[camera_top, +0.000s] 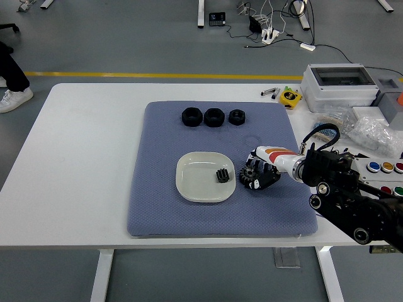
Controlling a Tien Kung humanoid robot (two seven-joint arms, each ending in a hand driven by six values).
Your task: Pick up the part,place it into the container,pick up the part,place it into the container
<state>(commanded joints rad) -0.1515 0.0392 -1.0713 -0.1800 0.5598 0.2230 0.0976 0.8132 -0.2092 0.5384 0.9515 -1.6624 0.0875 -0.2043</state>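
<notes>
Gear, black and toothed, is sitting on the blue mat just right of the white plate, with the right hand curling its fingers around it in a grip. Inside the plate a smaller black gear is lying. Farther back, three black nuts are lining the mat's far edge.

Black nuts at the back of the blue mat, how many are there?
3, in a row along the mat's far edge: left nut, middle nut, right nut, the smallest. None looks hidden.
</notes>
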